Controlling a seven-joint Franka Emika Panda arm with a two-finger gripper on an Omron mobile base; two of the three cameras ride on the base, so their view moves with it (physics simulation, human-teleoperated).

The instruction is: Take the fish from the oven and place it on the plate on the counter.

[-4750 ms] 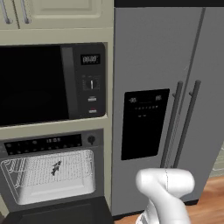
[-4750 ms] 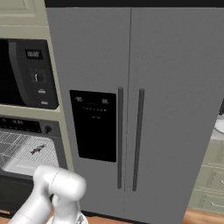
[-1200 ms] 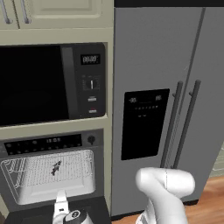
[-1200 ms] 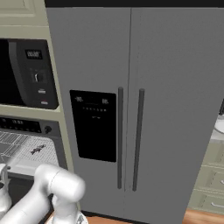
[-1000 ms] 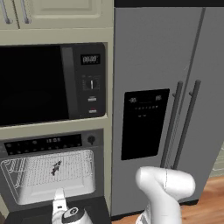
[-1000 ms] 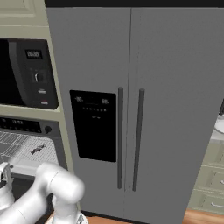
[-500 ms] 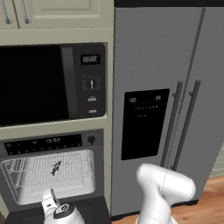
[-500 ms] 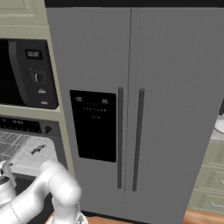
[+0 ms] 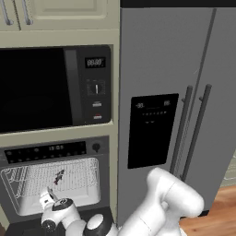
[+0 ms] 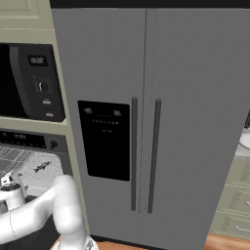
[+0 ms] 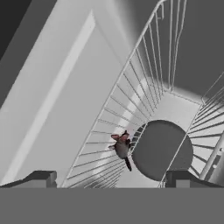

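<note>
The oven stands open at the lower left, its light cavity and wire rack showing. The fish, tiny and dark, lies on the rack. My gripper hovers open just in front of the cavity, below and slightly left of the fish. In the hand view the fish lies on the rack wires, just above the gap between my two spread fingertips, untouched. A pale rounded plate is cut off by the far right edge, on the counter.
The dropped oven door lies dark under my hand. A black-windowed microwave sits above the oven. A tall grey fridge with bar handles fills the right side. Beige drawers stand under the counter.
My hand has moved left and slightly up toward the oven opening, closer to the fish. The jaws stayed open and the fish has not moved.
</note>
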